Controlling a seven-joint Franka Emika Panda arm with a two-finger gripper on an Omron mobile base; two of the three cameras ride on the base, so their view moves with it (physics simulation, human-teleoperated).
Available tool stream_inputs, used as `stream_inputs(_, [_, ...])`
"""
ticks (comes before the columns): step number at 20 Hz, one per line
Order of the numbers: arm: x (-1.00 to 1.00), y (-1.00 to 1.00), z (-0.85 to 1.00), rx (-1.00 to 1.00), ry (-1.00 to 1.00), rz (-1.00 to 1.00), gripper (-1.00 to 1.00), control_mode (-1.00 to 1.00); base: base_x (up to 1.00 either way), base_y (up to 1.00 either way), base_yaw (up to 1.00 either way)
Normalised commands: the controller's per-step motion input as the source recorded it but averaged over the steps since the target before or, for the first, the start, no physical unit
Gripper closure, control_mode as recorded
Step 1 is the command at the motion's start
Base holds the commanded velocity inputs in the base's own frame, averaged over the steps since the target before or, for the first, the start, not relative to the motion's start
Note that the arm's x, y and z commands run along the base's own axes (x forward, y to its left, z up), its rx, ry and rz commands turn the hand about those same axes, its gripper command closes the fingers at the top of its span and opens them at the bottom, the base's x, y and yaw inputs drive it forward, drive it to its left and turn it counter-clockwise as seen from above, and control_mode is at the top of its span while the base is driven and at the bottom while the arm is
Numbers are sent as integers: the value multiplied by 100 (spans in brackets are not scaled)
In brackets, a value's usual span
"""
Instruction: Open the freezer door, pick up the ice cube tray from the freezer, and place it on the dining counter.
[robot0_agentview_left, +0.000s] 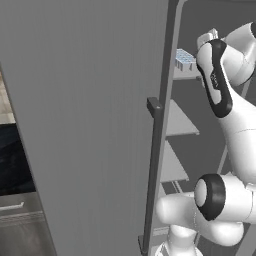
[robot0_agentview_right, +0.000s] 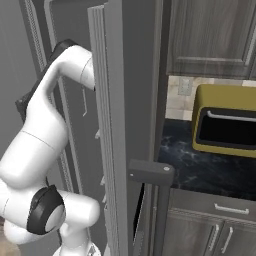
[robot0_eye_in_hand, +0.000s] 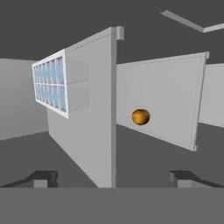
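**Freezer open, tray on upper shelf, nothing held**

Nearest in my hand view are my two dark fingertips, one at each lower corner; my gripper (robot0_eye_in_hand: 112, 177) stands spread wide with nothing between the jaws. Just beyond them a light grey shelf (robot0_eye_in_hand: 89, 131) runs edge-on, rolled upright by the tilt of my hand. The ice cube tray (robot0_eye_in_hand: 51, 83) rests on that shelf, pale blue with a white rim, its grid of small compartments facing away from the shelf surface. It is well apart from my fingertips. On the next shelf behind sits a small orange round object (robot0_eye_in_hand: 140, 117).

From the left base view, the freezer door (robot0_agentview_left: 90, 125) is swung open, close to the camera, its long dark bar handle (robot0_agentview_left: 156, 165) running down its edge. Past it, the freezer (robot0_agentview_left: 200, 135) shows a dark interior with stacked shelves; the tray sits on an upper one, beside my arm.

From the right base view, a yellow appliance (robot0_agentview_right: 225, 120) sits on a dark counter (robot0_agentview_right: 200, 170) farther off.
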Motion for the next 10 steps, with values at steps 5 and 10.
stream_inputs(5, [35, -9, -1, 0, 0, 0, -100, -100, 0, 0, 0])
stream_inputs(10, [35, -17, 0, 0, 0, 0, -100, -100, 0, 0, 0])
